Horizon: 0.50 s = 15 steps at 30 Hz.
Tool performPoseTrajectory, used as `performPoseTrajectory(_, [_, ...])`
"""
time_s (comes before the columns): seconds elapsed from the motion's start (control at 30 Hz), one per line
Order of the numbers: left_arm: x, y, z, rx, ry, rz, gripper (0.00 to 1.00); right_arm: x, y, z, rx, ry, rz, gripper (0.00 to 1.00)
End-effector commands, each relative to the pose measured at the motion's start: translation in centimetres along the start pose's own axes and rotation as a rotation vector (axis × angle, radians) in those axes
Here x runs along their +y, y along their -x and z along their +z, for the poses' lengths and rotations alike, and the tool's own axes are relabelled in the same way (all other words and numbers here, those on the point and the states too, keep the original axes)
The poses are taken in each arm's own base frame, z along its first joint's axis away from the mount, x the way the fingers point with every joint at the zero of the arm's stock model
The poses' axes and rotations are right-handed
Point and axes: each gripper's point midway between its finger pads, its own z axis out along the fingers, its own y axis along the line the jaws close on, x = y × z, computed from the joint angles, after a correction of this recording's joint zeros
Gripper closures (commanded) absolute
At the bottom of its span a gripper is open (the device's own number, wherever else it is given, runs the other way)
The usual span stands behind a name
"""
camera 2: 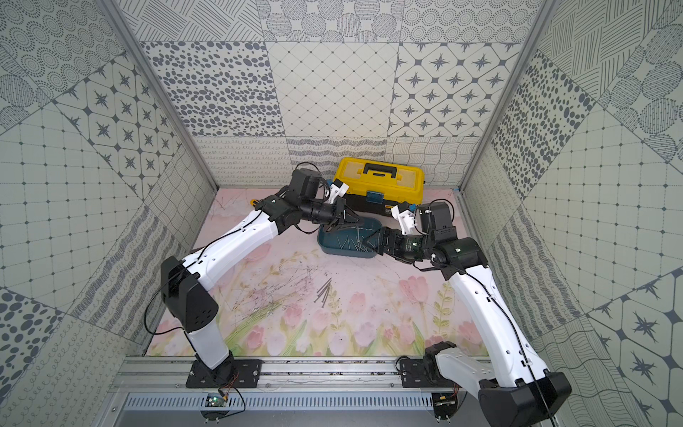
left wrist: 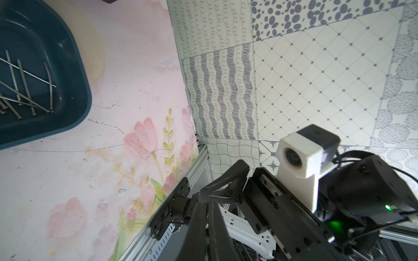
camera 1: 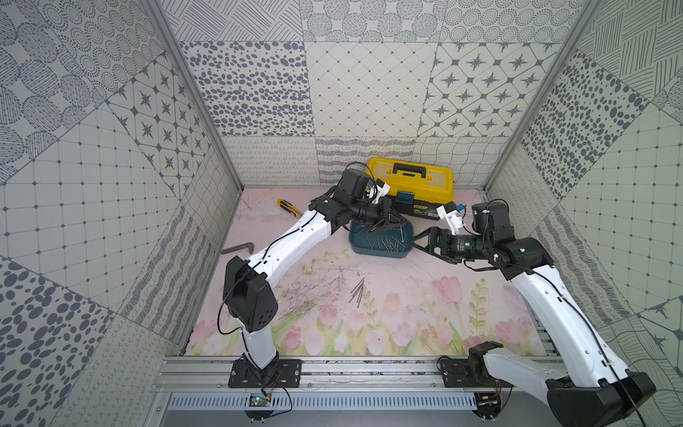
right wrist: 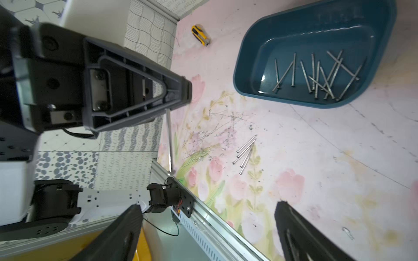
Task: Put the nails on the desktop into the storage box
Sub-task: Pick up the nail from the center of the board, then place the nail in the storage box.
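The drop-off is the step in hand. The left fingers (right wrist: 174, 90), clenched on one nail (right wrist: 169, 140), hang over the box (right wrist: 248, 56) at its 1 o'clock side. I judge they need only let go there. The right fingers (right wrist: 300, 235), released and empty, sit at the box's 3 o'clock rim. Their next move is likely to the bundle (right wrist: 245, 153) on the bench (right wrist: 316, 158) at the box's 6 o'clock, to pinch one nail off a tight cluster. Count: one box, roughly twelve nails (right wrist: 321, 76) inside, about five loose, one held.
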Motion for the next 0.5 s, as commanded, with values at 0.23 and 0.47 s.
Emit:
performPoseTrajectory(0.23, [9.4,1.5,-0.9,0.040,0.498,0.024,1.00,-3.1,-0.3,-3.7,-0.107,-0.255,-0.212,0.03])
performPoseTrajectory(0.47, [12.4,4.0,-1.6,0.020,0.644,0.068,1.00,-5.4,-1.3,-4.0,-0.118,-0.344,-0.268,0.03])
